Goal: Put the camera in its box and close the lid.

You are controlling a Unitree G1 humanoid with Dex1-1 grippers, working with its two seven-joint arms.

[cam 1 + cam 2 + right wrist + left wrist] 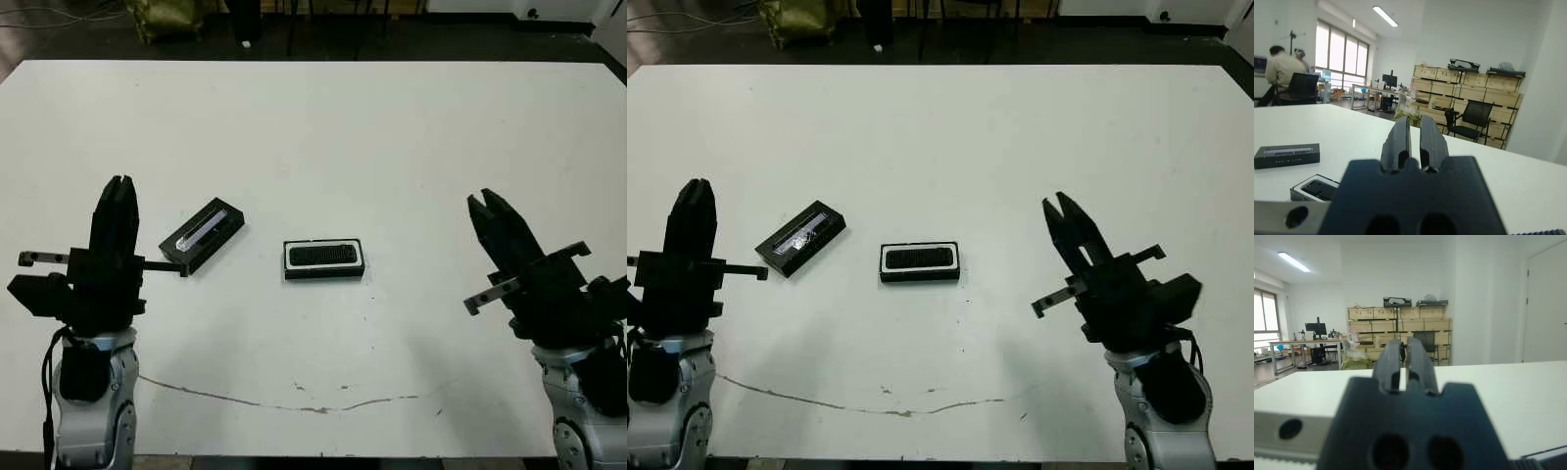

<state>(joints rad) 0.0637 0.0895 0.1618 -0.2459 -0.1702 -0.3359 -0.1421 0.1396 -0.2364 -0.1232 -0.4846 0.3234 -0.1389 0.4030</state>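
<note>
Camera [323,256] already lies inside the box [290,258], near the middle of the white table [392,137]; its textured black top shows within the tray's white lining. What is left, by my judgement, is the lid [202,234], which rests flat on the table just off to the robot's left of the box, turned at an angle to it, window strip upward and apart from the tray.

The main risk lies in that lid. It is deep, with tall sides, but fingers closing on it may still slide over its edges or push it along the table instead of lifting it. Because it sits skewed relative to the box, it would need turning before it goes down; set on crooked, it could catch on the rim, sit half on, or nudge the light tray sideways. A careless approach could also knock the box and shift the camera in its seat.

The left gripper [119,188] hovers above the table near the lid, touching nothing, its two fingers nearly together with only a thin slit between them. The right gripper [487,204] hangs well apart from the box on the other side, also empty, its tips parted by a narrow gap
</note>
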